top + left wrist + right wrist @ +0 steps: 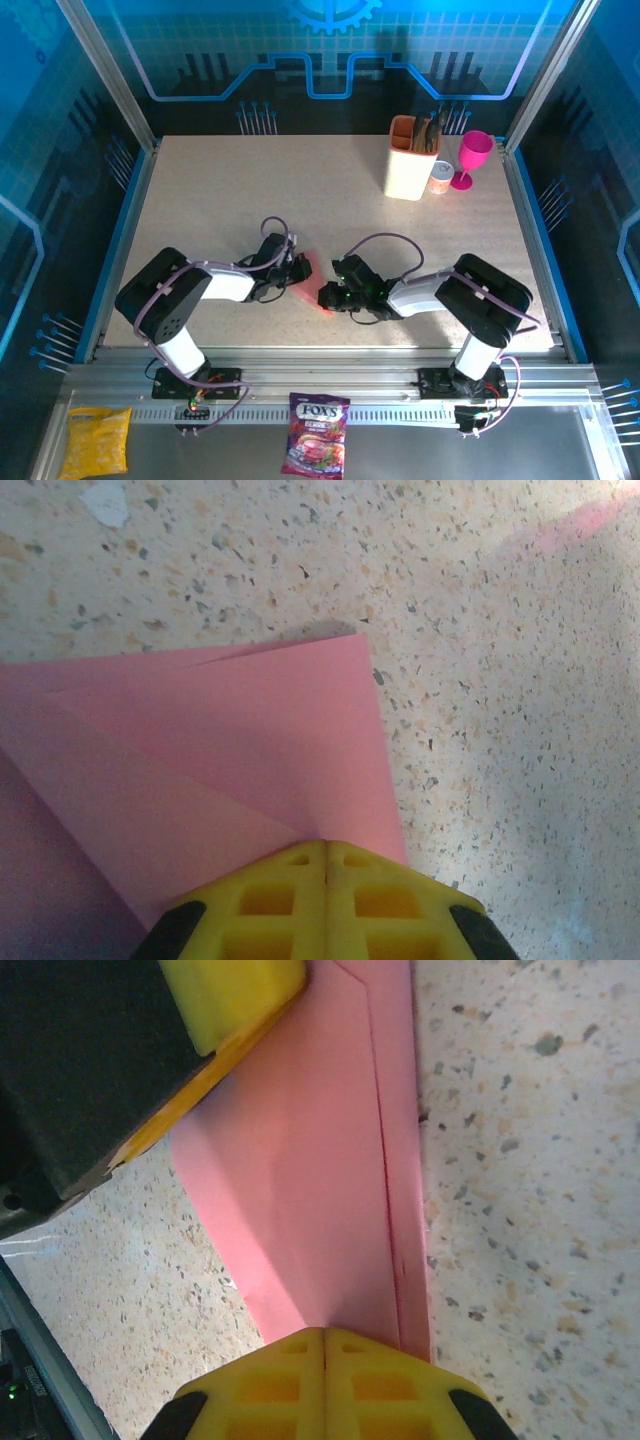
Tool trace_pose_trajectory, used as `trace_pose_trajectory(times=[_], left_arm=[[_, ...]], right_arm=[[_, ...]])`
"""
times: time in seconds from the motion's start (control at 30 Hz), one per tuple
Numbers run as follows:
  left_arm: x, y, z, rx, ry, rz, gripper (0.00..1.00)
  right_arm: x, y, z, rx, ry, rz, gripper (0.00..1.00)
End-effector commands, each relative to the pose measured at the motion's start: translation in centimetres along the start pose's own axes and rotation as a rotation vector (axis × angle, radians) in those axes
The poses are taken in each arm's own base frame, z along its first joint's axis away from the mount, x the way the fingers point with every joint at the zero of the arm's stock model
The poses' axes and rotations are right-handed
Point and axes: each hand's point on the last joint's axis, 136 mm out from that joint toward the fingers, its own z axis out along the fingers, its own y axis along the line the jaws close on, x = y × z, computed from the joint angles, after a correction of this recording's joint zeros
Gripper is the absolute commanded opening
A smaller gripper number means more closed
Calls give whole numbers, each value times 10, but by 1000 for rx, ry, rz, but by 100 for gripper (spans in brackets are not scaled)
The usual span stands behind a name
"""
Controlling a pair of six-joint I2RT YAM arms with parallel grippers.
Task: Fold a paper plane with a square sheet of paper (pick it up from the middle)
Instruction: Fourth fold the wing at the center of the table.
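I have the plane (311,281) on the tabletop (220,200), well nearer me than the beige holder (412,160) and to its left. The left claw (300,272) is pressed together, pressing on the plane toward its end nearer the holder. On its wrist camera the yellow fingertips (300,865) meet over the pink folded layers (230,750). The right claw (330,296) is pressed together too, pinching the opposite end. Its wrist view shows the paper (310,1160) running from its tips (325,1338) up to the left claw (230,1000), a long crease along one side.
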Motion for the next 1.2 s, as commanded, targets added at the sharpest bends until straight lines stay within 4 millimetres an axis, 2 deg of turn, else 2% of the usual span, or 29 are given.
trace_pose_trajectory(times=[0.0, 0.2, 0.33, 0.47, 0.6, 0.73, 0.87, 0.97, 1.17], left_arm=[[-15, 69, -3, -240, -53, -44, 0], [-43, 95, -18, -275, -113, -129, 0], [-59, 101, -28, -267, -140, -176, 0], [-57, 79, -44, -209, -135, -138, 0], [-29, 37, -64, -139, -108, -53, 0], [1, 5, -71, -52, -77, -58, 0], [24, -16, -62, 16, -39, -87, 0], [32, -25, -49, 50, -14, -86, 0], [27, -37, -29, 83, -16, -60, 0]], right_arm=[[70, -109, -11, 370, 211, 104, 0], [75, -117, -13, 387, 220, 112, 0], [78, -119, -12, 385, 228, 118, 0], [79, -118, -10, 374, 234, 114, 0], [79, -117, -9, 364, 236, 110, 0], [81, -118, -7, 359, 243, 110, 0], [82, -118, -4, 355, 246, 117, 0], [82, -117, -2, 349, 248, 118, 0], [83, -118, -2, 348, 250, 119, 0]])
